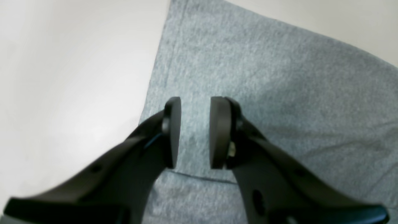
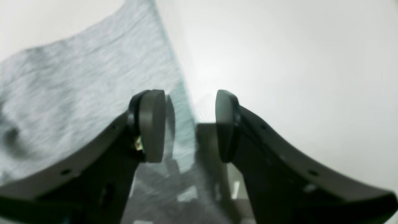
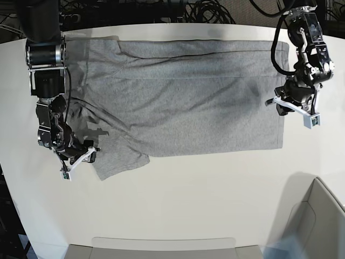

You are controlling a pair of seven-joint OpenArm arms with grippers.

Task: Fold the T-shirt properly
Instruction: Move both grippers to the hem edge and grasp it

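I see the T-shirt (image 3: 183,91) lying long axis left-right on the tabletop (image 3: 188,205), each end under an empty gripper: left gripper (image 1: 195,133) slightly open, right gripper (image 2: 190,126) half-open.

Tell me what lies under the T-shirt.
The T-shirt lies spread on the white table, which shows bare all around it. Whatever sits beneath the cloth is covered. No lettering shows, so any print would face down, hidden.

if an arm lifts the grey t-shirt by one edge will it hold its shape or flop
Probably flop: the T-shirt lies flat with soft creases near its sleeve, so it should drape and sag. It looks thin and light. On the smooth white table, a push would likely bunch it instead of sliding it whole.
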